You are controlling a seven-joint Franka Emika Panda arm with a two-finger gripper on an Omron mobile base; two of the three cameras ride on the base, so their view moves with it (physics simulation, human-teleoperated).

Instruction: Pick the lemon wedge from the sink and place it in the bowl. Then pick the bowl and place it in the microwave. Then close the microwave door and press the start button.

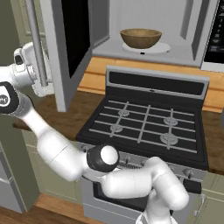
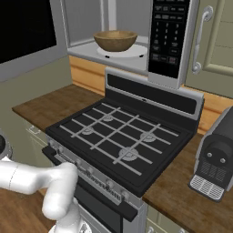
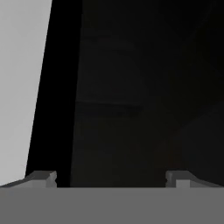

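The microwave door [image 1: 70, 48] is the thing in hand now: the gripper [image 3: 111, 177] faces its black glass from close up, jaws spread wide and holding nothing, by the vertical bar handle [image 1: 37, 41] on the door's outer side. The door stands swung out to the left. Behind it the bowl [image 1: 141, 38] sits on the white plate [image 1: 164, 47] inside the microwave [image 2: 170, 41]; whether the lemon wedge lies in it cannot be told. Next the arm likely has to push the door round to shut, then reach the keypad [image 2: 166, 34].
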